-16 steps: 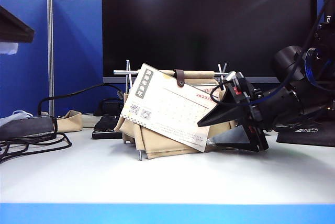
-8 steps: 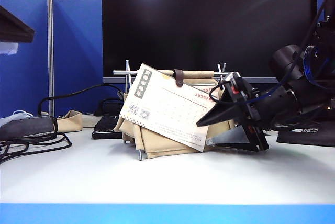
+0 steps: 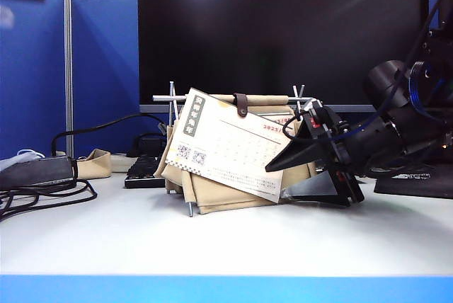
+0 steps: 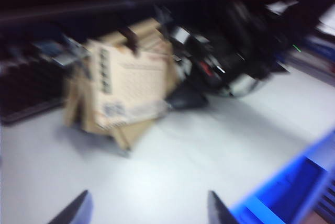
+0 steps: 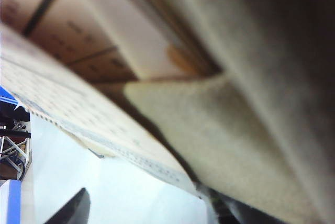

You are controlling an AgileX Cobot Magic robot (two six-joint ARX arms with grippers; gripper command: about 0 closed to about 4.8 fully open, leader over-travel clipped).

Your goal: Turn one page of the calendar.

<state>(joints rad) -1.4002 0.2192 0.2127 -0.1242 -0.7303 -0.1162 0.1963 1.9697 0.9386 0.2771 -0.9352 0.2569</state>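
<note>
Exterior view: page (image 3: 230,153) between right hand's (image 3: 279,179) spread fingers.

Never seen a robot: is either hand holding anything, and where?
Nothing. The right hand gapes around the page's lower corner; the left hand hangs open, empty, above the table.

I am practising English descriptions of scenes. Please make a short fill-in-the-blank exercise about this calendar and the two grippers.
1. The page hangs tilted on the calendar, which stands on a ____ table.
2. The ____ gripper has its fingertips at the page's lower corner.
3. The left gripper hovers far from the calendar with jaws ____.

Missing words: white; right; open
</note>
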